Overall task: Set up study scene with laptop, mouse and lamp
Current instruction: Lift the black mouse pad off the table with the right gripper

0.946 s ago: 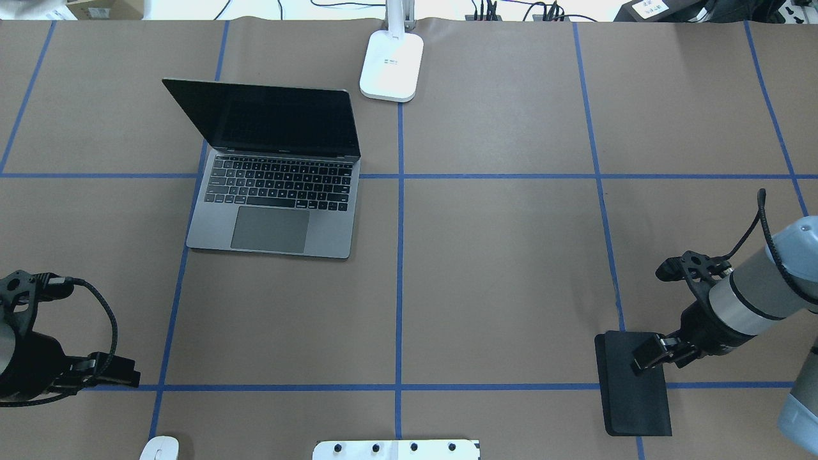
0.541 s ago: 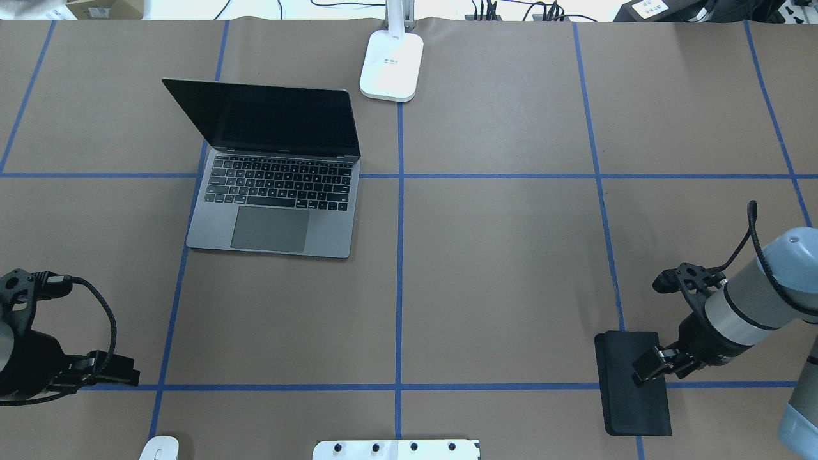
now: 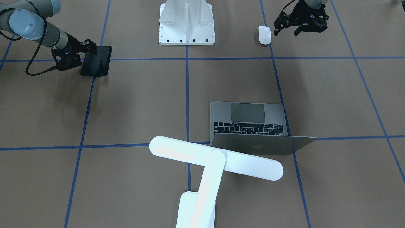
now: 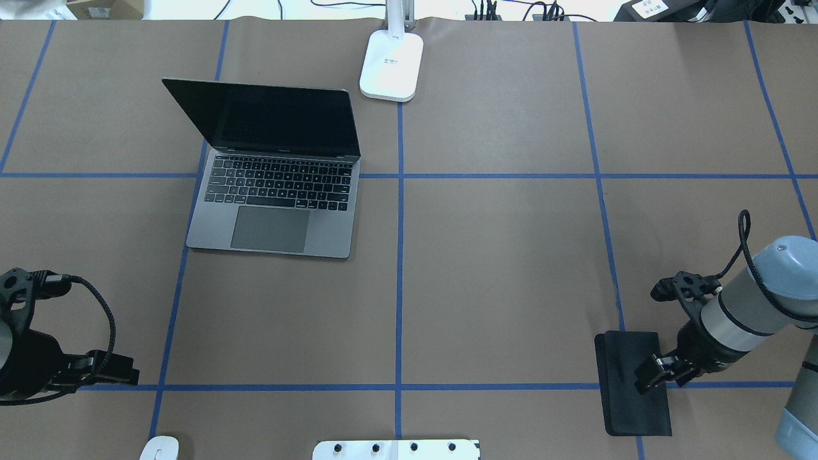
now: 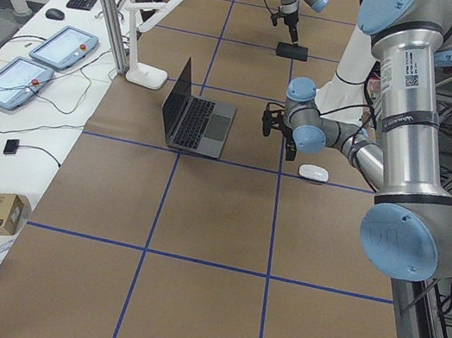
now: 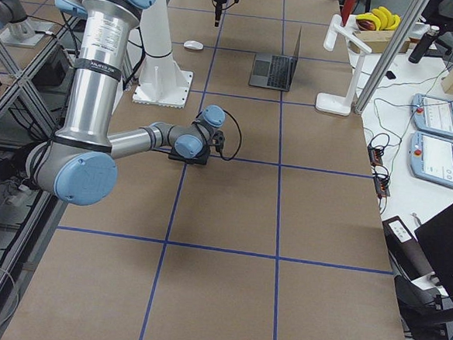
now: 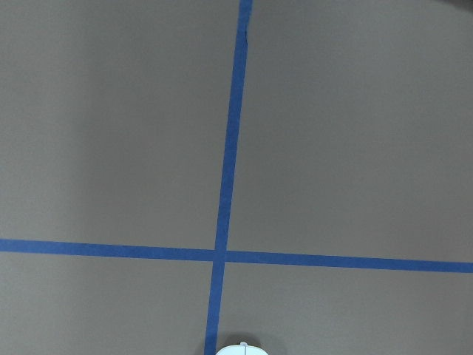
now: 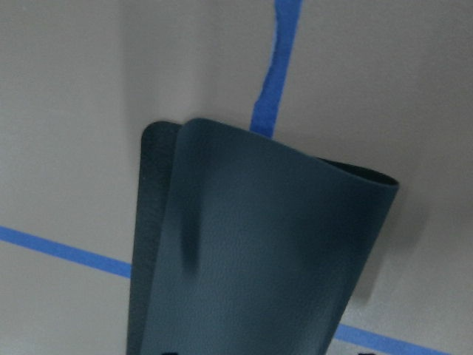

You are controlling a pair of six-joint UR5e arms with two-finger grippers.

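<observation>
The grey laptop [image 4: 275, 191] stands open on the table's left half; its lid shows in the front-facing view [image 3: 262, 144]. The white lamp's base [image 4: 391, 64] sits at the far edge, and its bar head [image 3: 215, 158] hangs beside the laptop lid. The white mouse [image 4: 160, 449] lies at the near edge, left of the pedestal, and also shows in the front-facing view [image 3: 264, 34]. My left gripper [image 4: 128, 374] is open and empty above the table beside the mouse [image 3: 286, 31]. My right gripper [image 4: 647, 378] is open at the right edge of a black mouse pad [image 4: 629, 390], which curls up [image 8: 251, 251].
The white bolted pedestal [image 4: 396, 449] stands at the near middle edge [image 3: 186, 22]. Blue tape lines cross the brown table cover. Cables and power strips lie beyond the far edge.
My right gripper has moved a little toward the near edge along the mouse pad, and its arm has dropped back. The left arm has barely shifted.
</observation>
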